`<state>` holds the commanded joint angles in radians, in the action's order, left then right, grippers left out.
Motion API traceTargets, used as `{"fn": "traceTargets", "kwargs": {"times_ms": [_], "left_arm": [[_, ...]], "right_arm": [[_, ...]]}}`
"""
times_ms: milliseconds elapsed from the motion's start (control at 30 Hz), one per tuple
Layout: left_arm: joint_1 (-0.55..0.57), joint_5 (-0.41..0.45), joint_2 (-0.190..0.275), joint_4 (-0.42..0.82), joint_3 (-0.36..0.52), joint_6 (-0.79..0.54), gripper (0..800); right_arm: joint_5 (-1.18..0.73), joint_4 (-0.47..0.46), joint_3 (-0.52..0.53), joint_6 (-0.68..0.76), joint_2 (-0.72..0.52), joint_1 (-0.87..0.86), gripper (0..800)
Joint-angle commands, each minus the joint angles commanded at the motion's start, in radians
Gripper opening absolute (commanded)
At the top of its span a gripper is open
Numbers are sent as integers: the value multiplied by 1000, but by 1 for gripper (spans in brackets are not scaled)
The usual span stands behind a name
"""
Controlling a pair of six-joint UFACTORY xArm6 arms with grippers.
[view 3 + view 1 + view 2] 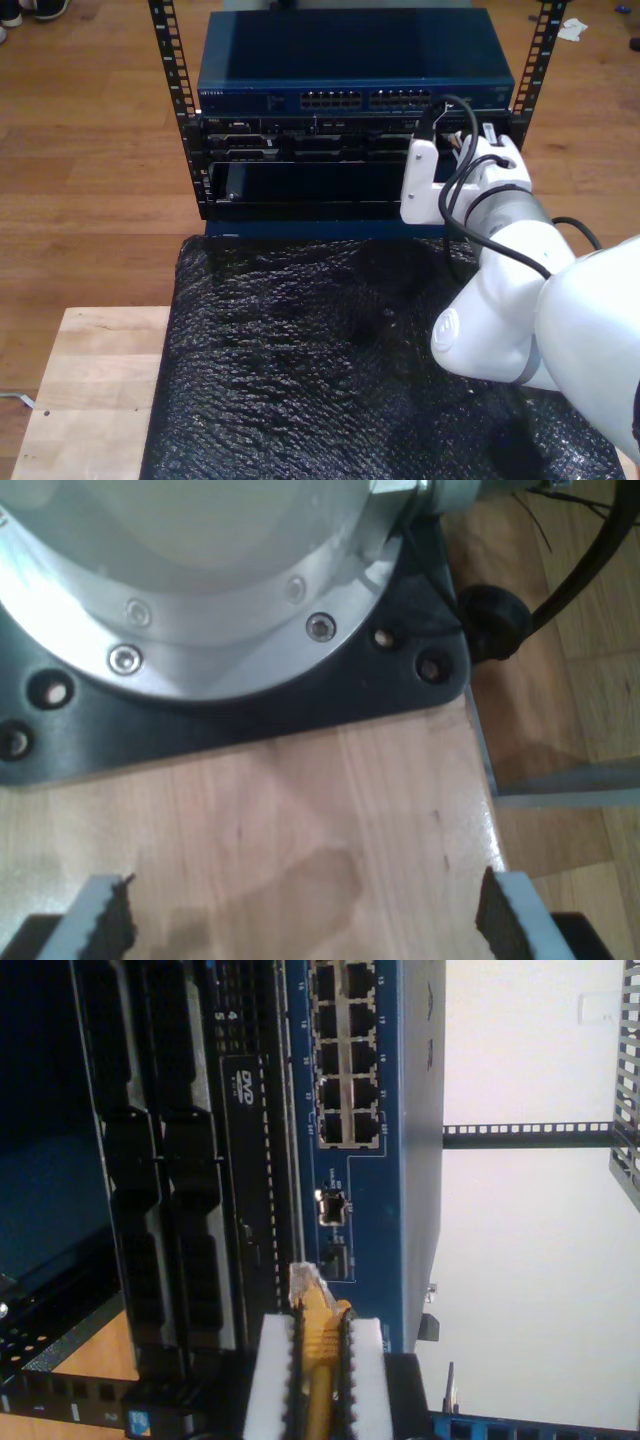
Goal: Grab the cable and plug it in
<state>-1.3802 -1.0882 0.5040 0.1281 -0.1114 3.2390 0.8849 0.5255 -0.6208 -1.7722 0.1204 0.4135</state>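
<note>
First wrist view: my first gripper (305, 920) hangs over bare wooden tabletop (300, 810) with its fingers spread wide and nothing between them; a black base plate (250, 715) carrying a round metal flange (190, 590) lies ahead.
Second wrist view: my second gripper (318, 1360) pinches the cable (318, 1345) between its white pads (268, 1370), just behind the clear plug (303, 1282); the plug points at the blue switch (395, 1160), near a small lone port (333, 1207) below the rows of ports (345, 1060).
Handling, as we judge: cable light and limp, plug small and brittle; the hold close behind the plug seems right for steering it.
In the way: black server bays (170, 1160) just beside the switch face; tilt could catch the plug on a port's rim.
Exterior view: the arm (500, 250) reaches from the exterior view's right to the rack (180, 110); black sheet (300, 350) covers the table.
</note>
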Motion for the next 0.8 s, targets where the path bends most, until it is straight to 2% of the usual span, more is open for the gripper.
{"fn": "traceTargets", "kwargs": {"times_ms": [133,367,800], "left_arm": [[0,0,0,0,0,0,800],[0,-2,0,0,0,0,800],[0,-2,0,0,0,-2,800]], "right_arm": [[-3,-26,17,-2,-17,2,0],[-6,-133,25,-9,-20,-8,0],[-2,-135,35,5,-15,-54,0]]}}
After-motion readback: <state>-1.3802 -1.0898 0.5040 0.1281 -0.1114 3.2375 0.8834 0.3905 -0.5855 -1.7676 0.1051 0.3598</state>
